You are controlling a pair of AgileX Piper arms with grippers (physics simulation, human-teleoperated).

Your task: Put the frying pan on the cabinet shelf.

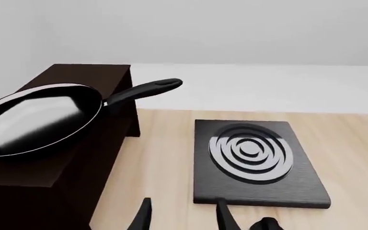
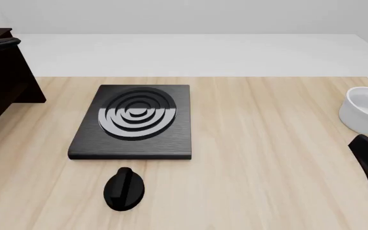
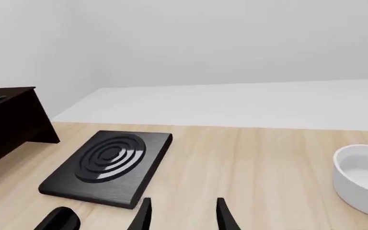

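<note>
Frying pan (image 1: 40, 117) sat on the cabinet shelf (image 1: 75, 76) at far left, handle poking toward the stove plate (image 2: 132, 122). Left hand (image 1: 182, 215) was spread open, holding nothing; right hand (image 3: 182, 214) likewise, bowl (image 2: 366, 111) nearby on the desk (image 2: 267, 143).

Glossy black frying pan (image 1: 37, 117) on a near-black brown cabinet (image 1: 56, 158), black stove plate (image 2: 132, 122) with silvery rings, white bowl (image 2: 366, 111), pale wood table (image 2: 267, 158).

Bright, even, sharp renders (soft shadows, glossy glare).
</note>
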